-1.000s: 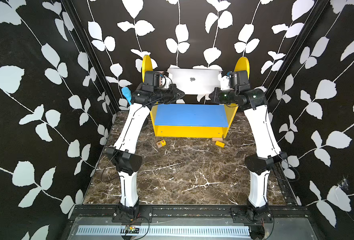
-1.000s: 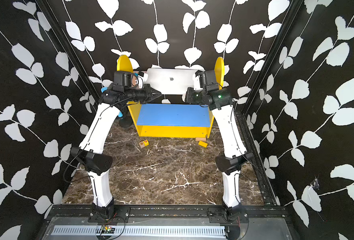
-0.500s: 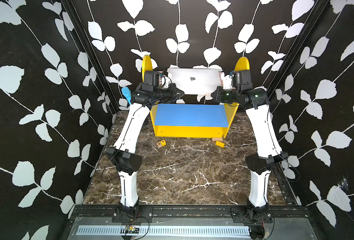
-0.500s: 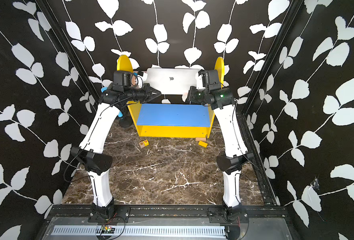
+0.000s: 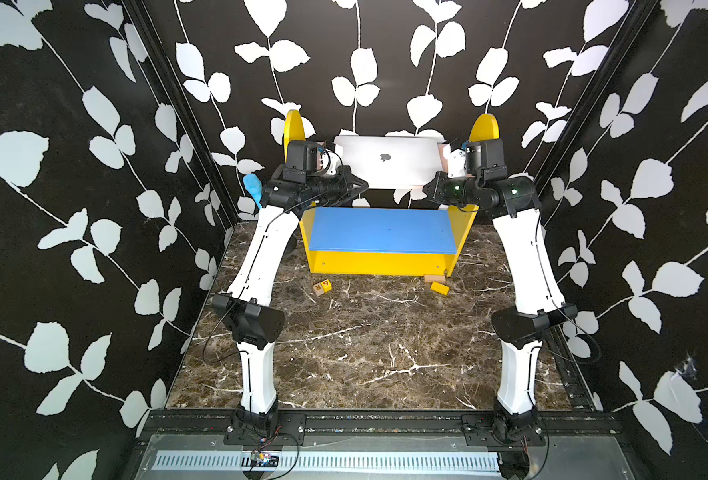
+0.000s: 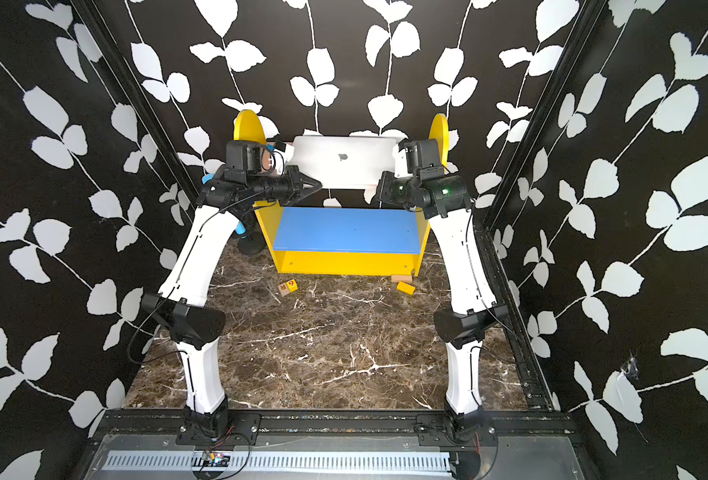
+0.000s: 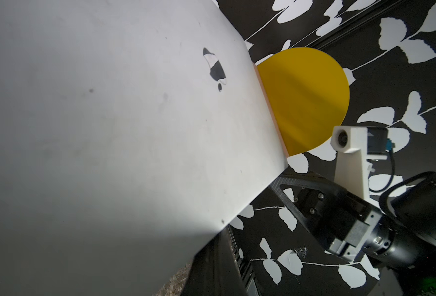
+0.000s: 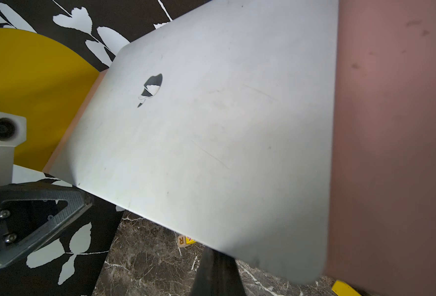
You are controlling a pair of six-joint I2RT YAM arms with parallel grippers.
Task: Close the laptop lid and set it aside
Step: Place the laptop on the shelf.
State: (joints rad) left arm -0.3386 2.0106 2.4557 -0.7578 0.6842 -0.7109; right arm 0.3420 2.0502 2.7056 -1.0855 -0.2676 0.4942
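Honestly, the laptop point(image 5: 385, 166) already lies closed on the pinkish shelf board point(image 8: 391, 128), far centre. The left gripper point(image 5: 362, 187) and right gripper point(image 5: 427, 188) are pinched fully together, holding nothing, just beside its near corners. An uneven shove could skid it off.

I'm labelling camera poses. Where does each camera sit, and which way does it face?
Top views: high behind the robot, looking down at shelf and laptop; left arm, right arm show.
Left wrist: on left arm, facing across the lid; right gripper shows.
Right wrist: on right arm, facing the lid; left gripper shows.
Shared: both wrists see the logo.
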